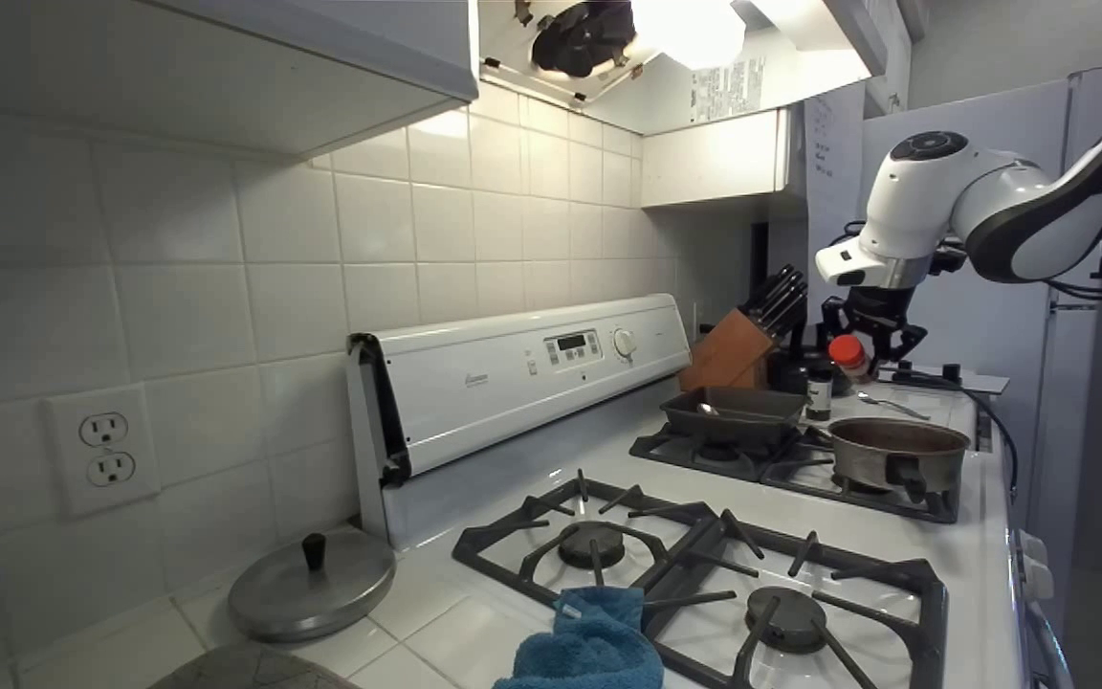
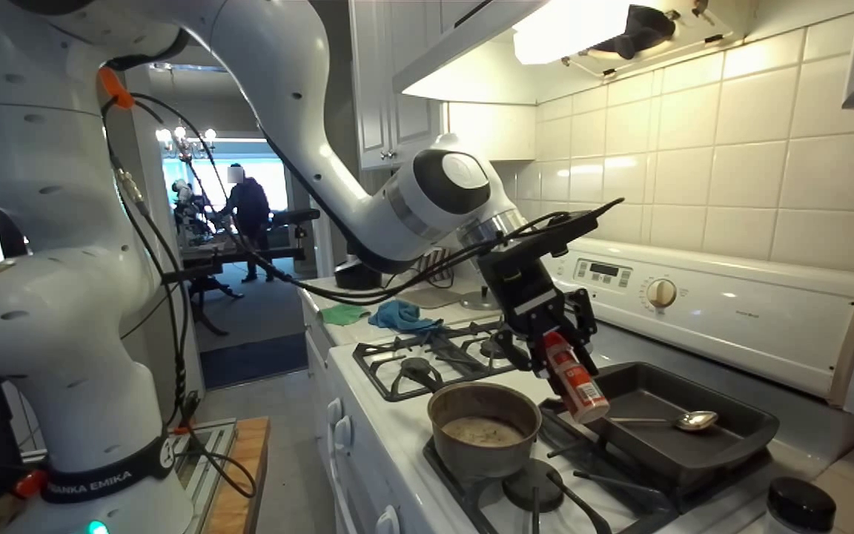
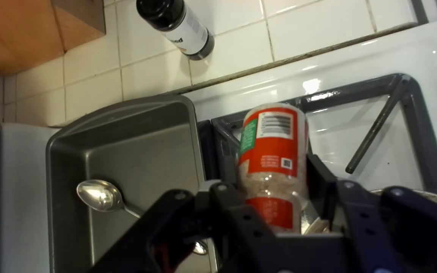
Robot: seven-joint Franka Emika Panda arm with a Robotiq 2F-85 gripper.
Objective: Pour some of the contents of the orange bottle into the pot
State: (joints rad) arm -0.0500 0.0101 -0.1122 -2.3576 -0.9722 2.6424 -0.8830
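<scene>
My gripper [image 2: 560, 362] is shut on the orange bottle [image 2: 574, 382], seen in both exterior views above the stove's far burners. Tilted, the bottle has its orange cap [image 1: 847, 350] at the upper end and its pale base lower. In the wrist view the base end of the orange bottle [image 3: 271, 148] points away from the gripper [image 3: 269, 180]; pinkish-brown contents show through its clear sides, and its cap end is hidden. The steel-grey pot [image 2: 479, 461] sits on a front burner, beside and below the bottle. Only a sliver of the pot's rim shows in the wrist view.
A dark rectangular pan [image 2: 657, 389] with a spoon [image 2: 696, 420] lies beside the pot. A black-capped bottle [image 3: 190, 34] and a wooden knife block [image 1: 728, 349] stand past the stove. The range hood [image 1: 752, 81] hangs overhead. A blue cloth [image 1: 589, 641] lies at the opposite end.
</scene>
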